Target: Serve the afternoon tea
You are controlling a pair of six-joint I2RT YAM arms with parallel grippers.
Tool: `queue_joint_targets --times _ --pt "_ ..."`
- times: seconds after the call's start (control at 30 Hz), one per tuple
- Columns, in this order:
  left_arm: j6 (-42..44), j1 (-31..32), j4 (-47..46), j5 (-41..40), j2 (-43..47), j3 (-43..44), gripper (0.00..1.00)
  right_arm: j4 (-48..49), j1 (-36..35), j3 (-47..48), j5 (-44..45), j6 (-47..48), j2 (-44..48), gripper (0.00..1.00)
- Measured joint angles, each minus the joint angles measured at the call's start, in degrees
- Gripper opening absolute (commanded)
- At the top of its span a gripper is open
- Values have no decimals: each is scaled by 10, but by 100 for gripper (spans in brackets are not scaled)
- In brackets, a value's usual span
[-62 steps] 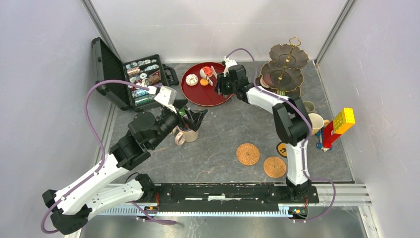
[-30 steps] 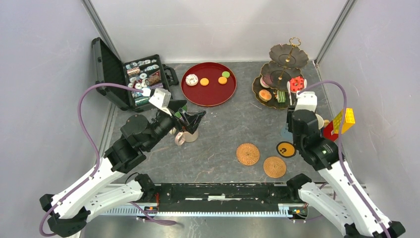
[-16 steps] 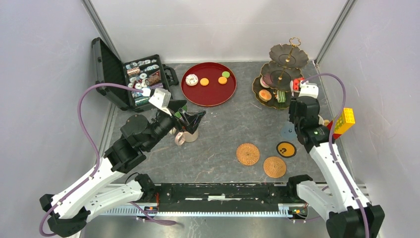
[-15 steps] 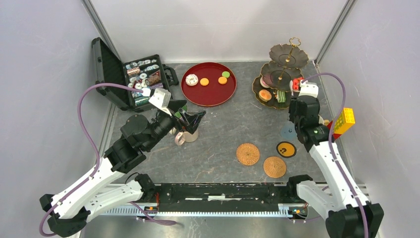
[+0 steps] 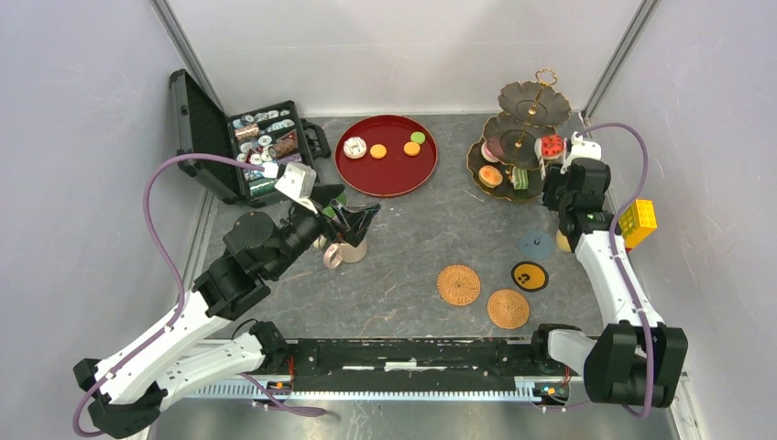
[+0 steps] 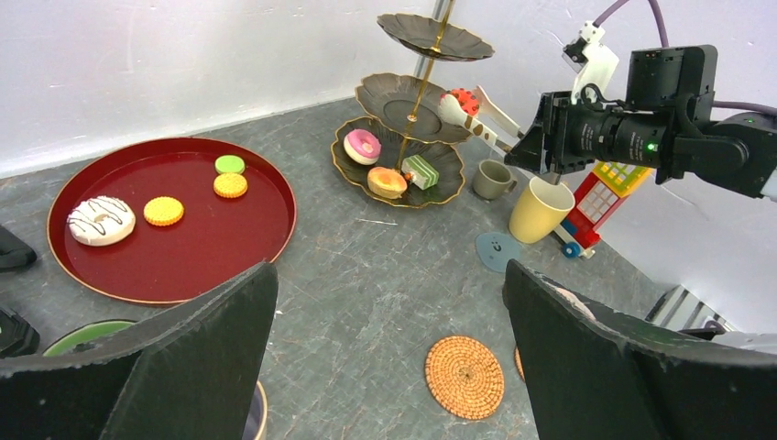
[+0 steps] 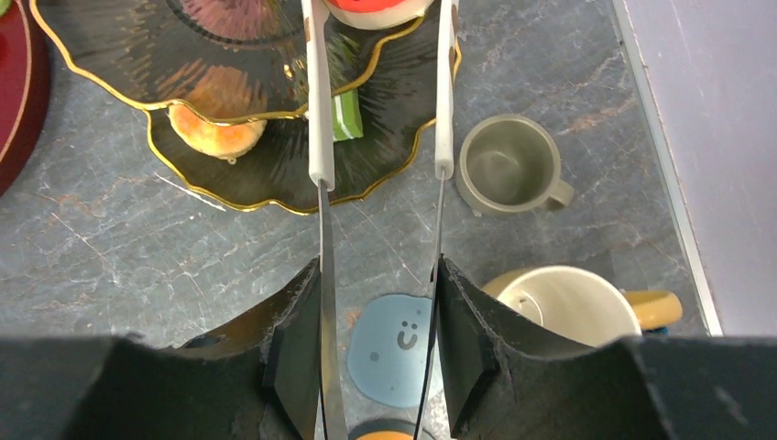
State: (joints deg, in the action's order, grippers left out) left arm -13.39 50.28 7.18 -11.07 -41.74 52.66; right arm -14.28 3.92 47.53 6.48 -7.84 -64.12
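- From above, the right gripper (image 5: 561, 170) was clamped on a pair of white tongs (image 5: 555, 158). The tong tips pinched a red cake (image 5: 551, 145) at the right edge of the three-tier stand (image 5: 527, 93).
- In the same view, the left gripper (image 5: 357, 216) hung over a beige mug (image 5: 346, 248), well apart from the stand. A round red tray (image 5: 394, 176) lay between them.
- In the left wrist view, the left fingers (image 6: 183, 367) were spread wide with nothing between them. Beyond them, the red cake (image 6: 463, 99) sat in the tongs just beside the middle tier. A pink doughnut (image 6: 362, 145), an orange cake (image 6: 387, 181) and a green cake (image 6: 421, 170) lay on the bottom tier.
- In the right wrist view, the black fingers (image 7: 293, 353) pressed the tong arms from both sides. A grey mug (image 7: 502, 170) and a yellow mug (image 7: 563, 307) stood just right of the stand.
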Motion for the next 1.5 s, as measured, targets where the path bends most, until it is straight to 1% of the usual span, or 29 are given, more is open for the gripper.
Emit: queue_joint_targets --times 0.13,0.2,0.3,0.4,0.8,0.87,1.13,1.2,1.23,1.37,1.5 --pt "0 0 0 -5 -2 0 100 15 11 13 -26 -1 -22 26" --pt "0 0 0 -6 -4 0 100 21 13 21 -34 -1 -29 31" --pt "0 0 0 -7 -6 0 100 34 14 33 -46 -1 -40 40" --pt "0 0 0 -7 -7 0 100 43 14 34 -52 -1 -47 46" --pt "0 0 0 -8 -9 0 100 44 14 34 -57 -2 -61 62" --pt "0 0 0 -8 -9 0 100 44 14 34 -57 0 -61 64" --pt "0 0 0 -8 -9 0 100 27 14 42 -57 6 -47 62" --pt "0 0 0 -8 -9 0 100 20 15 42 -61 7 -29 67" --pt "0 0 0 -8 -9 0 100 20 15 42 -64 7 -21 68" --pt "0 0 0 -7 -9 0 100 19 14 39 -85 7 4 68" --pt "0 0 0 -6 -9 0 100 2 14 20 -101 5 5 68"
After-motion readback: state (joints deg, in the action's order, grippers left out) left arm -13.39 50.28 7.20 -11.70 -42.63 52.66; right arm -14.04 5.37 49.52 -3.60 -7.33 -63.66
